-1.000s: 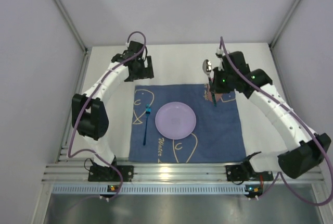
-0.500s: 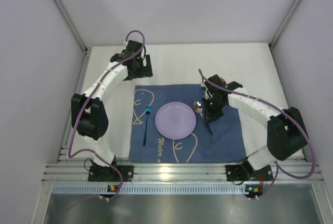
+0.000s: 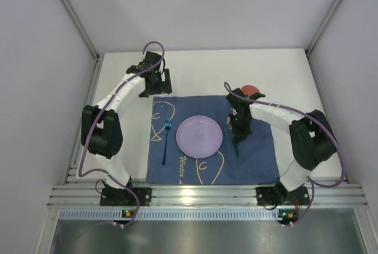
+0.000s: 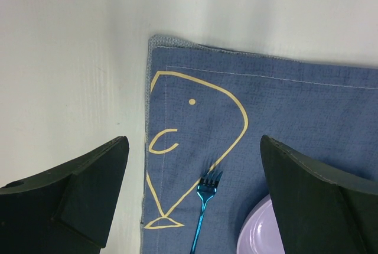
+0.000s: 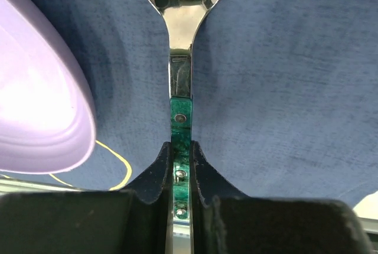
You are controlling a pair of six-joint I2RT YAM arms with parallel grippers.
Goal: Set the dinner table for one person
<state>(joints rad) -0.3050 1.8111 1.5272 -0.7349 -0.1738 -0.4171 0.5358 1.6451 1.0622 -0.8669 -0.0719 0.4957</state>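
Clamps right gripper (image 5: 180,147) jaws on green handle of spoon (image 5: 180,71), just right of plate (image 5: 41,106), over blue mat (image 5: 277,88). Holds left gripper (image 4: 192,142) jaws wide apart beyond plate's far-left, above mat corner. Shows fork (image 4: 209,183) on mat left of plate, white dinner table (image 4: 65,59) beneath, around plate.

The spoon (image 5: 181,71) is cut off at the top edge, the fork (image 4: 202,207) at the bottom.
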